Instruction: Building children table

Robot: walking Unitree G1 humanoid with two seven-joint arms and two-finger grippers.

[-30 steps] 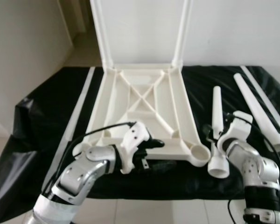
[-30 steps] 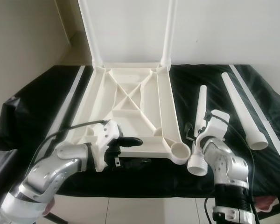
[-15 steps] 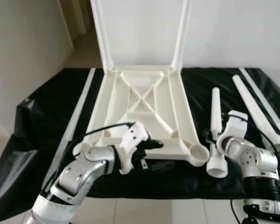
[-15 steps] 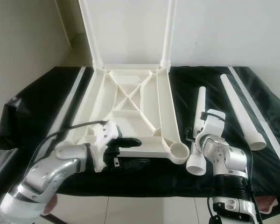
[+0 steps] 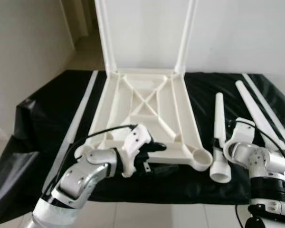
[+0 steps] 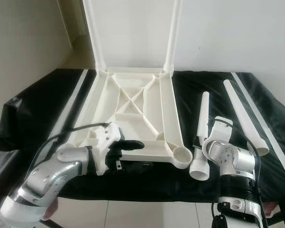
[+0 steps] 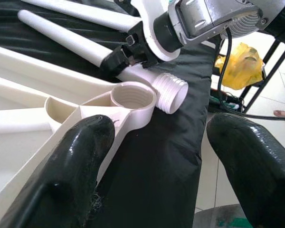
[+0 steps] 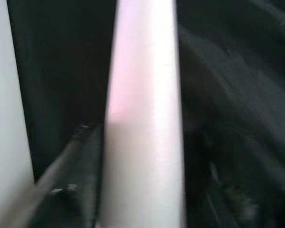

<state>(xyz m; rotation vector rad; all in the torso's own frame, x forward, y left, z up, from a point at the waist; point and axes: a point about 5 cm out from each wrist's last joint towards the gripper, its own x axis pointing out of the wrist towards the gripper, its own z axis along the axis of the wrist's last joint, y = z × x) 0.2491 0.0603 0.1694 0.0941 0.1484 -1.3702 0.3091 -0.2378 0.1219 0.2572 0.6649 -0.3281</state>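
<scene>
We start at the left gripper [image 5: 154, 156], whose two black fingers [image 7: 80, 161] stand spread and empty, one above the near edge of the upturned tabletop [image 5: 147, 111] and one below it, not yet closed on it. The tabletop, a white moulded plastic slab with cross ribs, lies underside up on the black sheet [image 5: 47, 109] beyond this gripper; we judge it stiff, light and smooth, so the ribbed near edge is the sensible hold. Two legs already stand upright at its far corners. Right of the gripper's tips sits the near corner socket [image 7: 133, 96], a round threaded cup. Just beside that socket lies the loose leg [image 5: 219, 137], a tapered white tube with a threaded wide end [image 7: 172, 92]. The right gripper [image 7: 126, 59] appears clamped around this leg near the thick end. We judge the tube rigid, light and slick; a grip close to the threads should steer it best. A second loose leg [image 5: 259, 111] lies farther right.
</scene>
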